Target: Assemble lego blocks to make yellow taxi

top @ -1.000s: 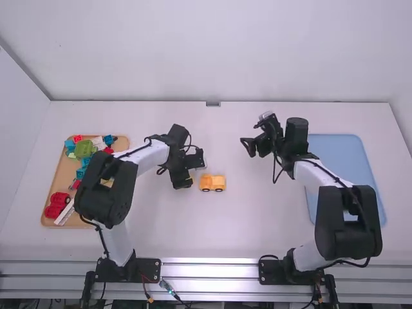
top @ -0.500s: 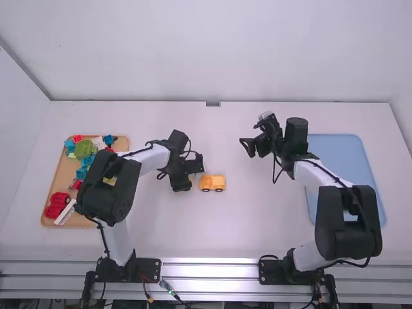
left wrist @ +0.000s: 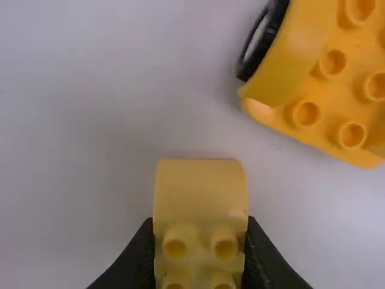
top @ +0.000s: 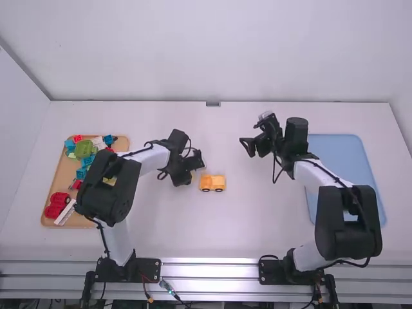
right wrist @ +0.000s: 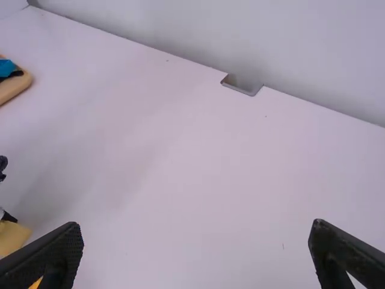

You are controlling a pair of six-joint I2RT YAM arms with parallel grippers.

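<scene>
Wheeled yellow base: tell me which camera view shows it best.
The high view, since the wheeled yellow base appears whole there, wheels included. The left wrist view gives closer detail of studs and one wheel, but the picture's edge cuts the base off. The right wrist view has what looks like a sliver at its bottom edge.

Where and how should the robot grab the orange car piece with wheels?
Probably from straight above, with one finger on each long side of the orange car piece, above the wheels. It sits upright and is longer than wide, and bumpy studs stick up on top, so its sides should be easier to squeeze. The open right gripper could try.
</scene>
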